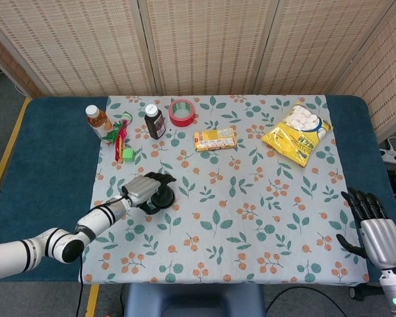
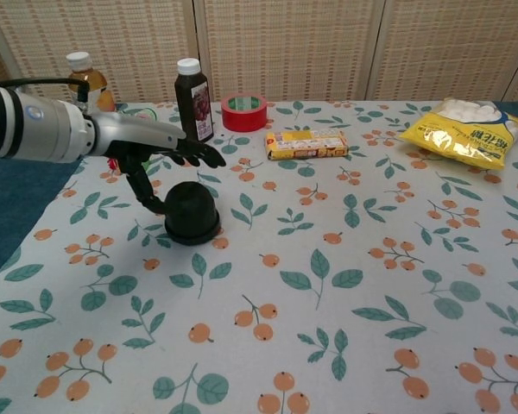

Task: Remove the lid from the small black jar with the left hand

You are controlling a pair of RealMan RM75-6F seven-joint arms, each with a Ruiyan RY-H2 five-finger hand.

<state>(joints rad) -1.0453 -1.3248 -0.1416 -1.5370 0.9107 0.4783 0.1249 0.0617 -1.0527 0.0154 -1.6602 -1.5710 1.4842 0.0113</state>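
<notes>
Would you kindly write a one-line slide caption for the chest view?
Left robot hand poised open over the small black jar, thumb beside its lid, on a leaf-print tablecloth.

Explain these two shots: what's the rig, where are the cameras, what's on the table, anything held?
It is a two-armed robot with five-finger hands. One camera looks down from its head, one looks forward from its chest. The left hand hovers over the small black jar, thumb beside it, lid still on, nothing gripped. The right hand rests open at the table edge. On the cloth: two bottles, red tape, a snack box, a yellow bag, a green cube.
</notes>
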